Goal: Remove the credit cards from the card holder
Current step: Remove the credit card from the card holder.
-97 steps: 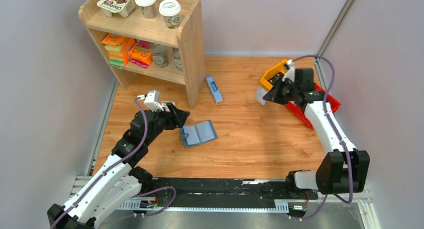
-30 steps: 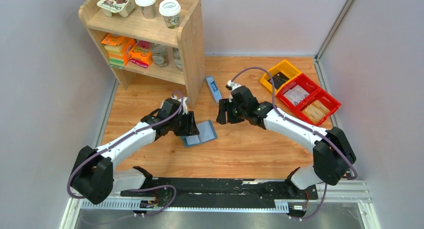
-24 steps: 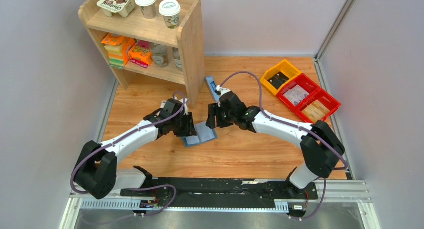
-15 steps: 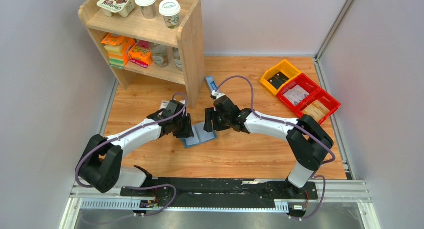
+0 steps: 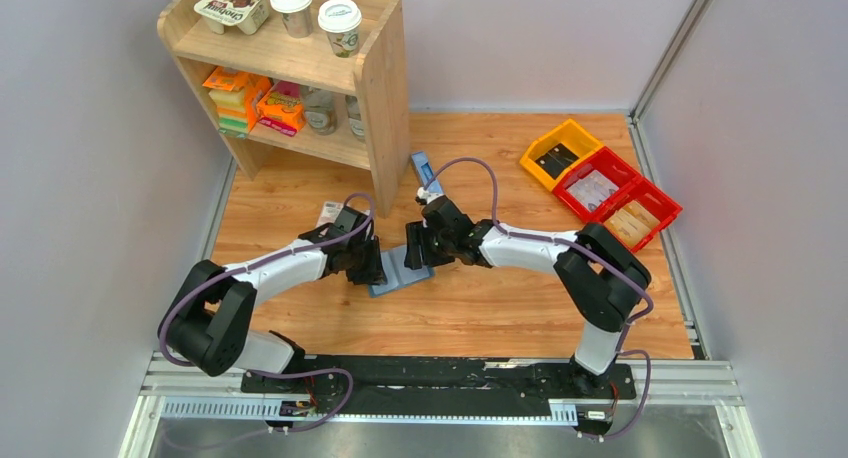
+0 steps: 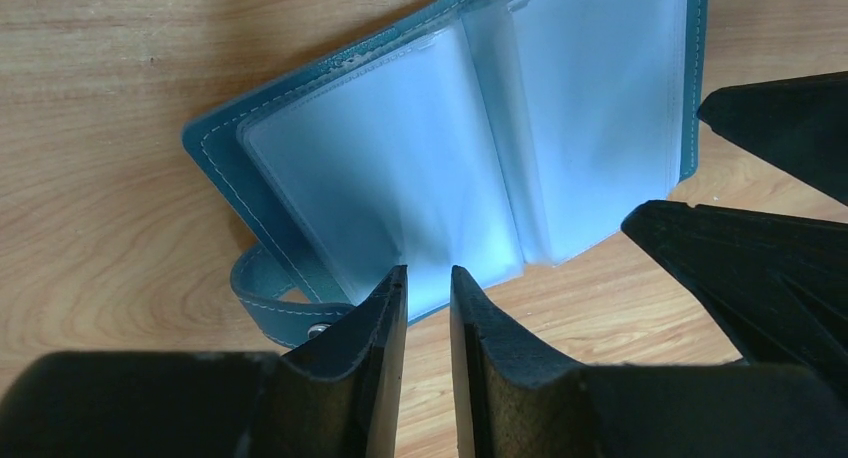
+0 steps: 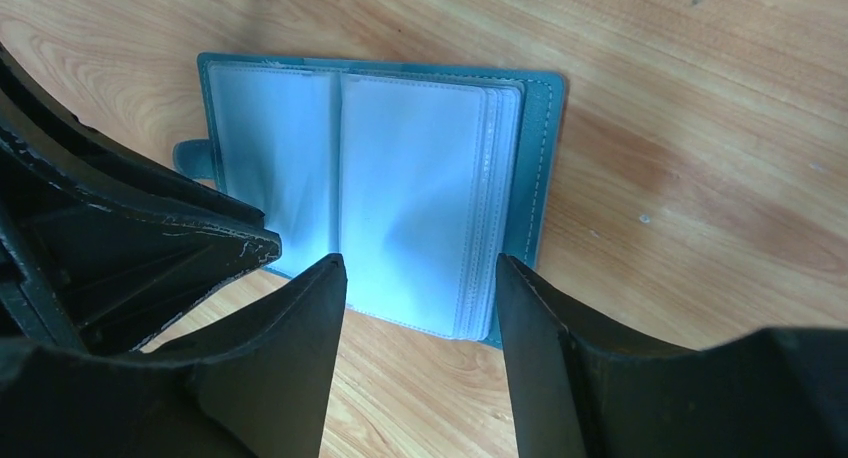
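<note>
Teal card holder (image 6: 440, 168) lies open on the table (image 7: 650, 128) between the 2 grippers, just beyond their tips: left gripper (image 6: 428, 278) barely open at its near edge, right gripper (image 7: 420, 268) wide open, neither holding anything, so extraction seemingly remains to do.

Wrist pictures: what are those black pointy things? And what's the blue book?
Those are claws, the two-finger ends of two robot arms. One picture looks down from above: the left claw and right claw meet over the blue book, a card holder lying open on the table. The other two pictures come from a small camera on each wrist, so each shows its own claw up close. The left claw's fingers are nearly together at the holder's edge; the right claw's stand wide apart. I can't see either holding anything.
</note>
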{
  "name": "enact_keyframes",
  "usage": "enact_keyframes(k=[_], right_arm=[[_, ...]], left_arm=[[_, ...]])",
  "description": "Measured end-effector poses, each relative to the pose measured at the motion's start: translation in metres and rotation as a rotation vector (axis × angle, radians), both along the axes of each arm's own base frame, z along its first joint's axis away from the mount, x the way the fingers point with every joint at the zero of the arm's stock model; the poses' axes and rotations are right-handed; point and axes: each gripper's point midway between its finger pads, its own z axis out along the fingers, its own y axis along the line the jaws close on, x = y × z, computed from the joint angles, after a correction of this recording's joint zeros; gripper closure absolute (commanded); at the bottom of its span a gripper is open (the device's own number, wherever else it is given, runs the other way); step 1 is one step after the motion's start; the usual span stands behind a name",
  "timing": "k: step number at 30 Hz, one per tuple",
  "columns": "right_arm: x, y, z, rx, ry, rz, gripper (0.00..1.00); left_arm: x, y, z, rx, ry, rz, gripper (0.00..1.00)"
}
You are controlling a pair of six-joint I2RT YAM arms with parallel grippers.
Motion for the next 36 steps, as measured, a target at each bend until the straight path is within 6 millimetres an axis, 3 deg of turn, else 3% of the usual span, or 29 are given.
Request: enact_keyframes(k=[15, 31, 36], right_arm=[[-0.003, 0.012, -0.007, 0.019, 0.032, 0.043, 0.44], [-0.016, 0.036, 0.015, 0.146, 0.077, 0.146, 0.41], [-0.018, 0.038, 0.016, 0.158, 0.082, 0.156, 0.40]], left_arm=[[-0.002, -0.004, 0.000, -0.024, 0.005, -0.008, 0.70], [-0.004, -0.006, 0.000, -0.043, 0.009, -0.015, 0.70], [-0.008, 0.001, 0.002, -0.035, -0.013, 0.009, 0.64]])
